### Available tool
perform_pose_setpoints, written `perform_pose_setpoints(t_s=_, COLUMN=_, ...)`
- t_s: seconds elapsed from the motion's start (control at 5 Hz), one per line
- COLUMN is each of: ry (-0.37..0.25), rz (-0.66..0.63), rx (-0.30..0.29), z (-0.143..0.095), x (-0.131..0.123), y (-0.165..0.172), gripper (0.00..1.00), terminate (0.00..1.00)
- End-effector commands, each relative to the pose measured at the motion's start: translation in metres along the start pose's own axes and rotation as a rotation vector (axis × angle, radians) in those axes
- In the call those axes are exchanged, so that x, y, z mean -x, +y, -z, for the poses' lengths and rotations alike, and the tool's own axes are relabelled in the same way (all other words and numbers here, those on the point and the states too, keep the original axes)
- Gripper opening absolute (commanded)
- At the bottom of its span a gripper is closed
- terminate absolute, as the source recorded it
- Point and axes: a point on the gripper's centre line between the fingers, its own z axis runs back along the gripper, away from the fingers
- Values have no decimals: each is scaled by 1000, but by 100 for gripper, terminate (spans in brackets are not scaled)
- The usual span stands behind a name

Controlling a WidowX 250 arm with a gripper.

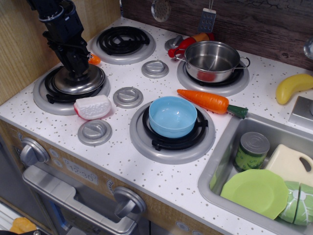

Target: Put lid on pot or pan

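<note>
The shiny silver lid (80,82) sits on the front-left burner (49,98) of the toy stove. My black gripper (78,72) comes down from the upper left onto the lid's centre and hides the knob. Its fingers look closed around the knob. The stainless-steel pot (212,60) stands open on the back-right burner, well to the right of the gripper. Its loop handle points right and a red reflection shows on its outside.
A light blue bowl (172,116) sits on the front-right burner, with a toy carrot (205,101) behind it. A white and red toy (93,106) lies beside the lid. Grey dials (128,97) dot the middle. The sink (220,161) at right holds a can and a green plate. A banana (292,87) lies at far right.
</note>
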Motion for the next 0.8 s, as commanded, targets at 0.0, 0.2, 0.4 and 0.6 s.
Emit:
perform_pose_setpoints(t_s=0.0, ry=-66, rz=48, rx=-130, z=-63, x=-25, y=-24, gripper=0, terminate=0)
perform_pose_setpoints(t_s=0.2, ry=-109, rz=111, rx=-122, z=-102, x=-45, y=-57, gripper=0, terminate=0)
perform_pose_setpoints(t_s=0.4, ry=-172, rz=118, rx=-134, z=-128, x=-62, y=-97, gripper=0, terminate=0)
perform_pose_setpoints(t_s=0.6, ry=-228, rz=119, rx=-106, z=-130, x=-79, y=-127, gripper=0, terminate=0)
